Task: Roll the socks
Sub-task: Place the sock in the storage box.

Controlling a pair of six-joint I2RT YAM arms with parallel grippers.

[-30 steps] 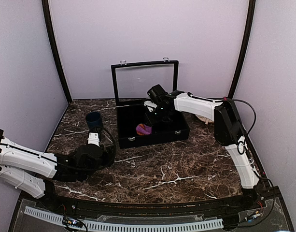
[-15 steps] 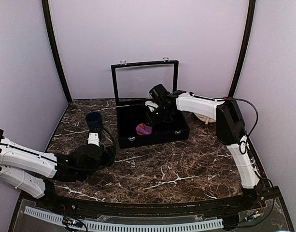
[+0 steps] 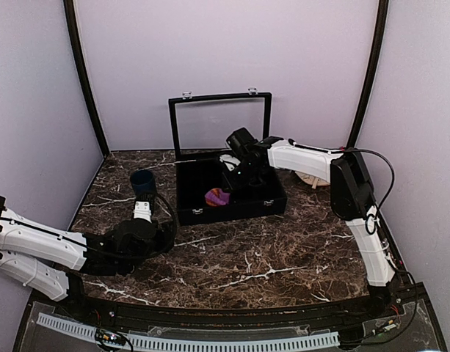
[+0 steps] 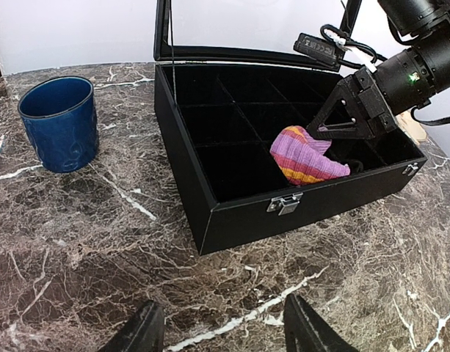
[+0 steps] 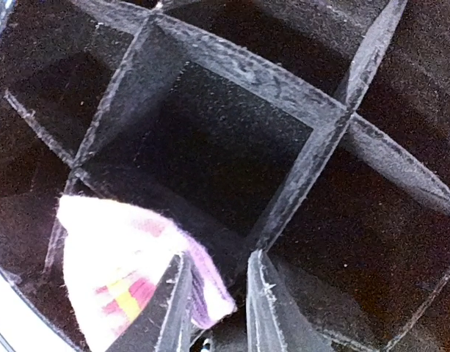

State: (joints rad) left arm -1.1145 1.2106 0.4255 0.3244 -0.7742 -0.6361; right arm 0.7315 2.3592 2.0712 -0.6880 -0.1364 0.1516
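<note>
One purple-orange fabric sock (image 4: 305,155) lay in the box as the right tool (image 5: 217,275) narrowed at it; grip unclear. Left tool (image 4: 221,304) spread wide, empty.

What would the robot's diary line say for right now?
left end effector open, nothing held | right end effector in black box, at striped sock, grip unclear

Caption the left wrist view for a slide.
Right arm's fingers at the striped purple-and-orange fabric sock inside the open black divided box; a dark blue cup stands on the marble table.
</note>
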